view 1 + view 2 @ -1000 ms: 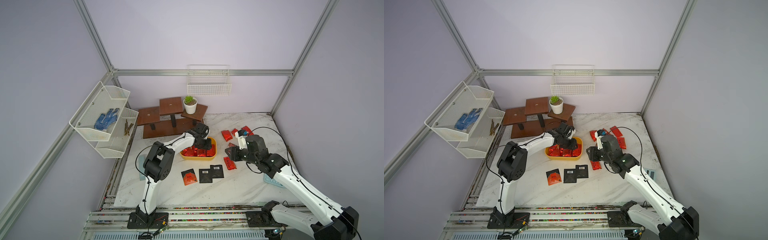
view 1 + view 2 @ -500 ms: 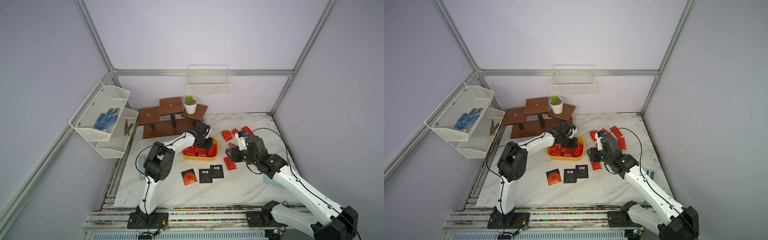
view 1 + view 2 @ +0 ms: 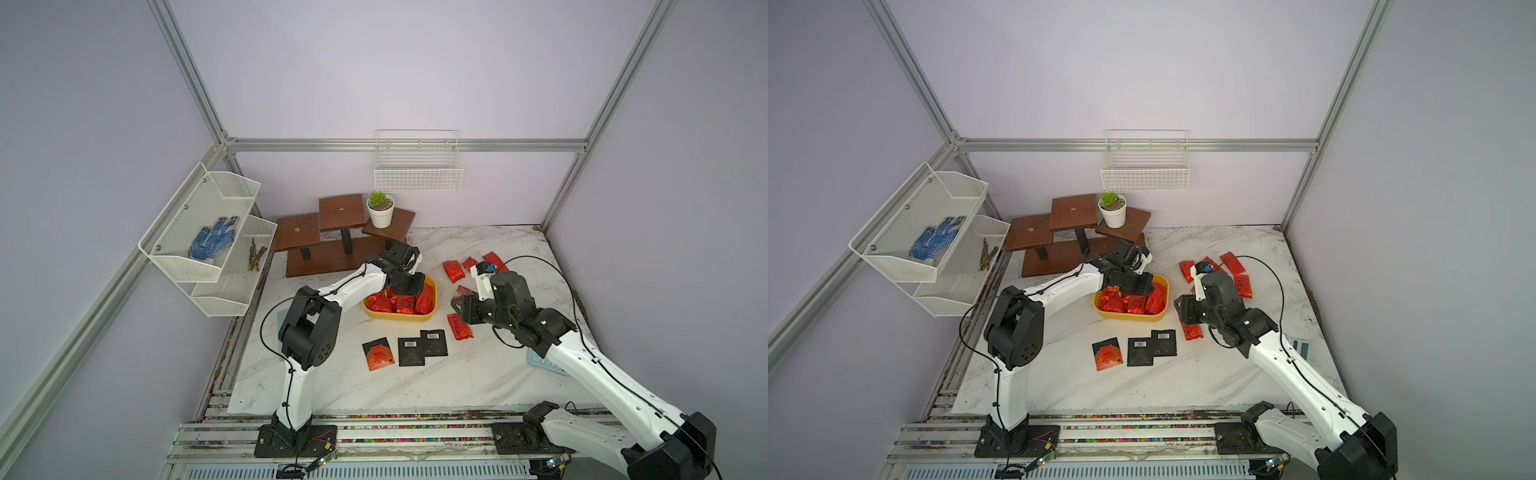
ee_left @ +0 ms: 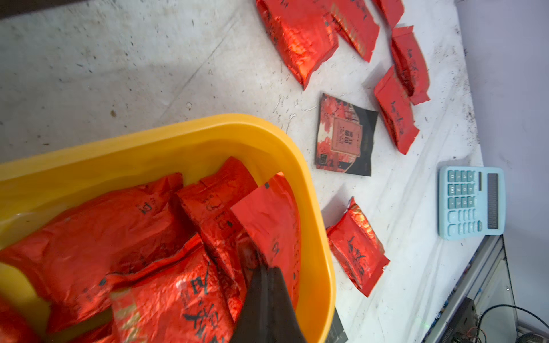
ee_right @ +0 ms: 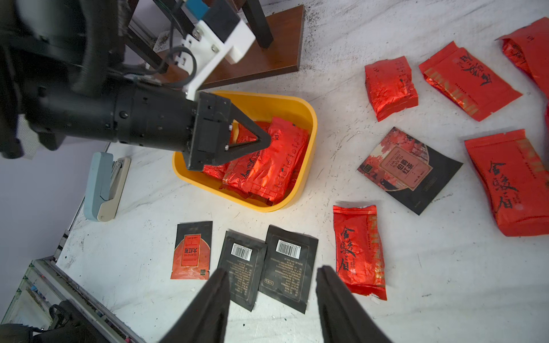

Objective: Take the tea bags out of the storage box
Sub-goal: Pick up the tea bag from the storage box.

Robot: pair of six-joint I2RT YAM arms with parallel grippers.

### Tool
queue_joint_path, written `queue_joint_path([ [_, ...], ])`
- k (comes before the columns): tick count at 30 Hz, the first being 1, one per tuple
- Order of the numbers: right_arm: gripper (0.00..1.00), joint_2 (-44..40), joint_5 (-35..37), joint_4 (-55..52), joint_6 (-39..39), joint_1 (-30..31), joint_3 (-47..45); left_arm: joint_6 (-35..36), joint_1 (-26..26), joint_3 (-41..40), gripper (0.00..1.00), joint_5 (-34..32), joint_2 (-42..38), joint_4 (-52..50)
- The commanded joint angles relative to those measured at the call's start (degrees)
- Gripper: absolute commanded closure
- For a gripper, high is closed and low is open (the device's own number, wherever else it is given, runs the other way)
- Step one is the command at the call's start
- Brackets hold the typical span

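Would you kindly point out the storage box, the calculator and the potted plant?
storage box (image 3: 399,317), in a top view, on its near wall.
calculator (image 4: 465,203), left wrist view, on its keypad.
potted plant (image 3: 381,217), in a top view, on its white pot.

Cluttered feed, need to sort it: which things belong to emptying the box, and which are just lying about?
Job: red foil tea bags, black tea sachets, yellow storage box, left tool pinching one inside.
Lying about: calculator, stapler, potted succulent, wooden stand, wire basket, mesh shelf, glove.
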Motion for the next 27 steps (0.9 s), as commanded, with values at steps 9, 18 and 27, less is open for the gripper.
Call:
queue_joint_path([
  [9,0.47,0.6,-0.8,1.6,-0.7,-0.2,-0.2,1.4,3.5,-3.0,1.0,1.7,-10.1,-0.9],
  [18,0.47,3.0,-5.1,3.9,-0.7,-0.3,1.7,2.3,11.0,-11.2,1.0,3.5,-24.2,-3.0],
  [27,0.48,9.8,-15.1,9.6,0.8,-0.2,4.6,3.7,25.0,-23.3,1.0,2.5,-39.1,-7.3],
])
